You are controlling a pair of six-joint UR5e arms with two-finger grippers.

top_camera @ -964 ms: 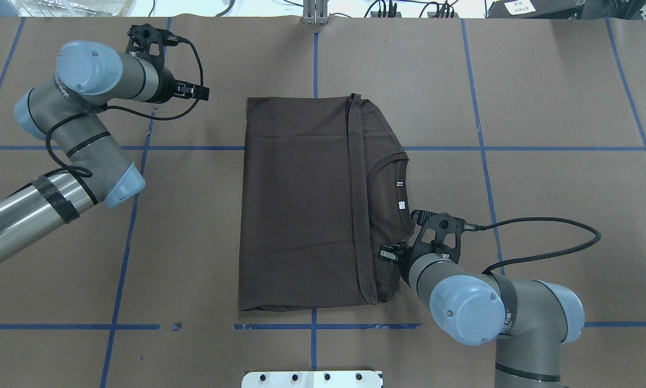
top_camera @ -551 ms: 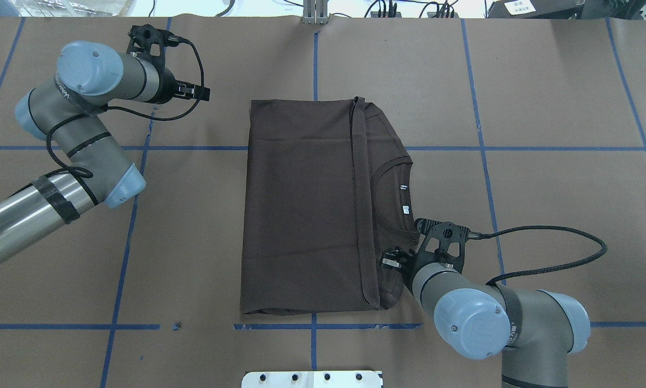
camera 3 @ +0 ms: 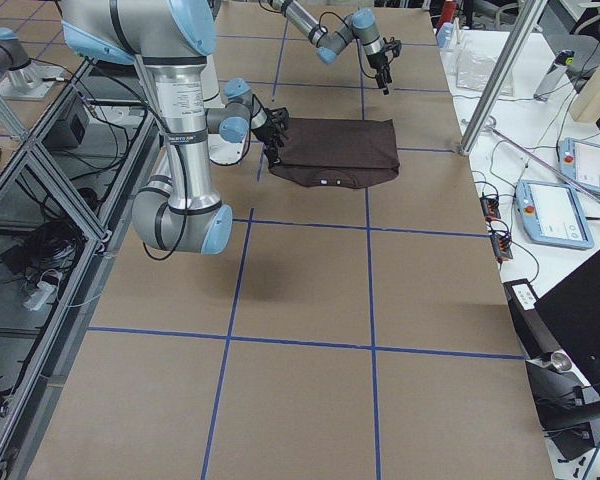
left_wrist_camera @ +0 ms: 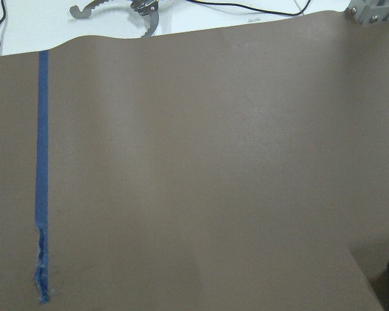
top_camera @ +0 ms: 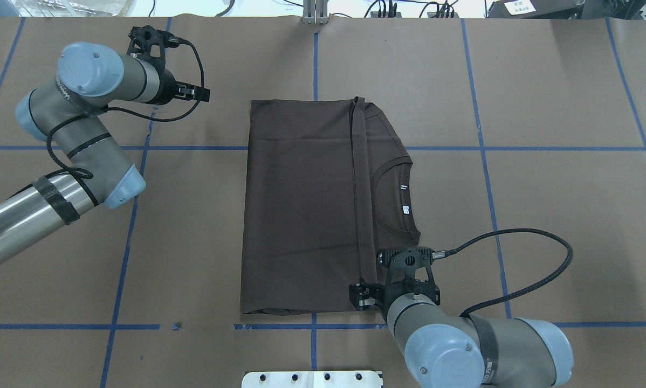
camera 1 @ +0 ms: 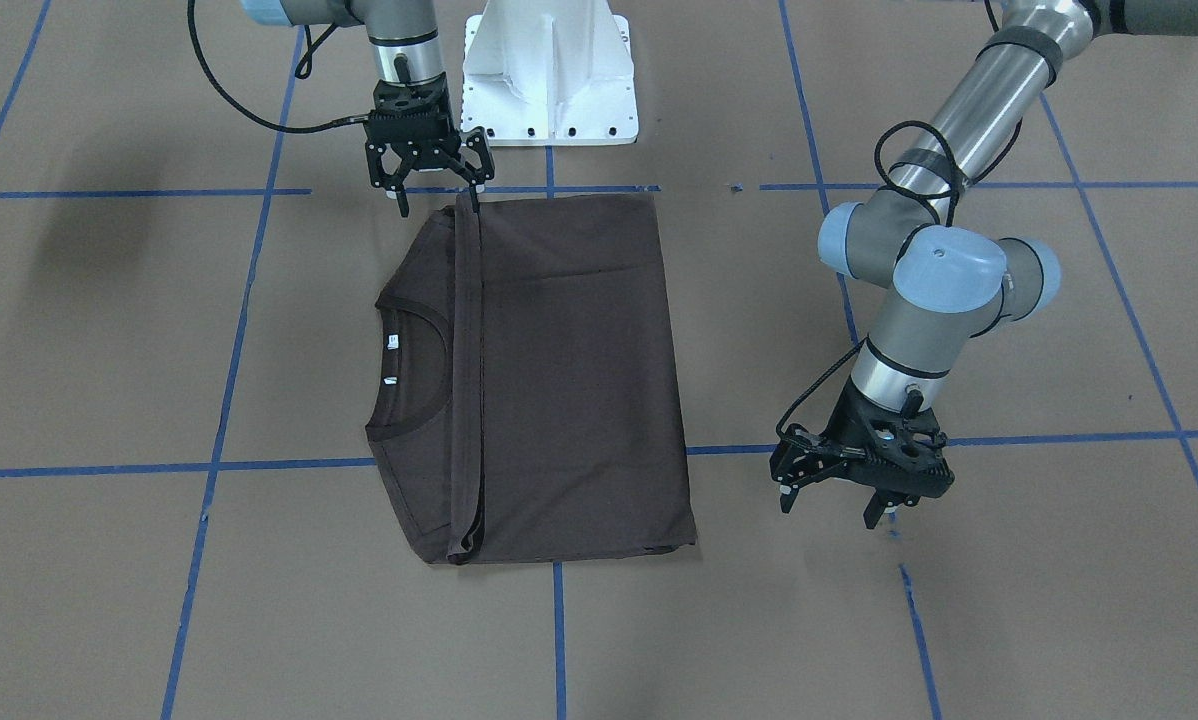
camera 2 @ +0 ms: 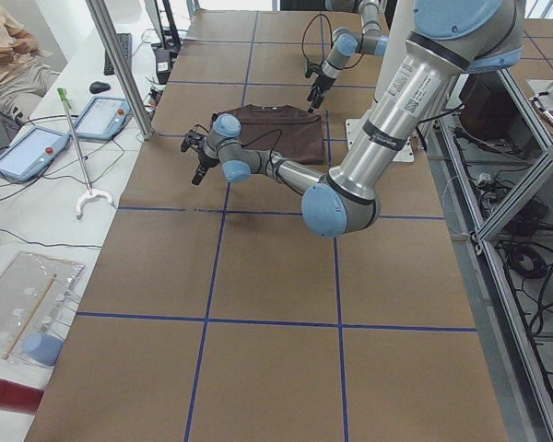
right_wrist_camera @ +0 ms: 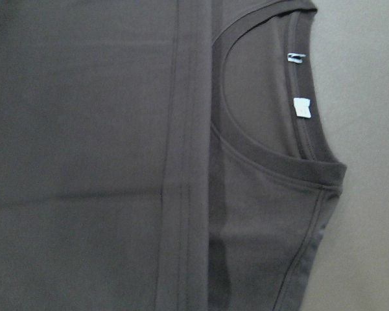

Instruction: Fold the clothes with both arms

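The dark brown short-sleeved T-shirt (top_camera: 301, 205) lies flat near the middle of the brown paper-covered desk (top_camera: 544, 188), folded into a rough rectangle. A wide smooth panel of cloth covers the part toward the robot's left. Its long doubled edge (top_camera: 358, 205) runs straight across the garment, just beside the ribbed round collar (top_camera: 398, 228). The collar sits on the robot's right side of the garment, and the two small white neck tags (top_camera: 405, 209) show inside it. The right gripper (camera 1: 439, 205) points down at the T-shirt's corner nearest the white bolted pedestal base (camera 1: 549, 80), on the collar side. Its jaws are spread apart: one fingertip (camera 1: 476, 203) is at the end of the doubled edge and the other is over bare paper beside the cloth. It looks close to the fabric, but contact is hard to judge from these angles. The left gripper (camera 1: 829, 512) hangs over the desk well apart from the T-shirt, on the side away from the collar, near a blue tape line (camera 1: 1059, 437). Its jaws are spread too and hold nothing.
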